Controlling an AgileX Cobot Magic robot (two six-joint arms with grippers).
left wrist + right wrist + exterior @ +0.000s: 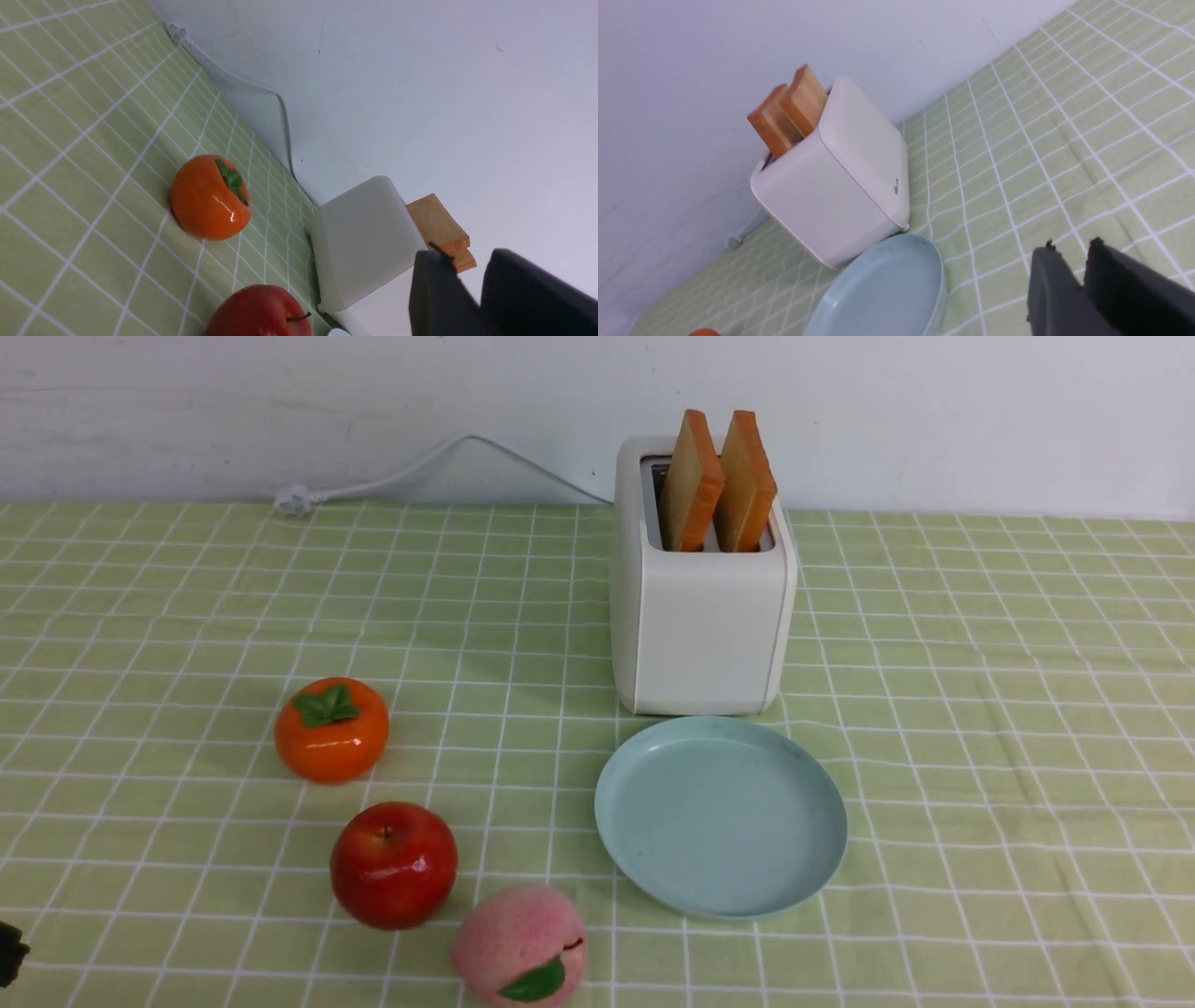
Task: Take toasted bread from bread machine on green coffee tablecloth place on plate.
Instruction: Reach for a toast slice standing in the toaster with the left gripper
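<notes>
Nothing is being gripped: both slices of toasted bread (717,481) are waiting at twelve o'clock of the plate (635,845); right gripper (1069,252) is being held near-closed, empty; a reach is being called for.

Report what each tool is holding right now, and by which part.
Nothing is held. The left tool and right tool are both partly open and empty, and both slices of toasted bread stand in the bread machine.
</notes>
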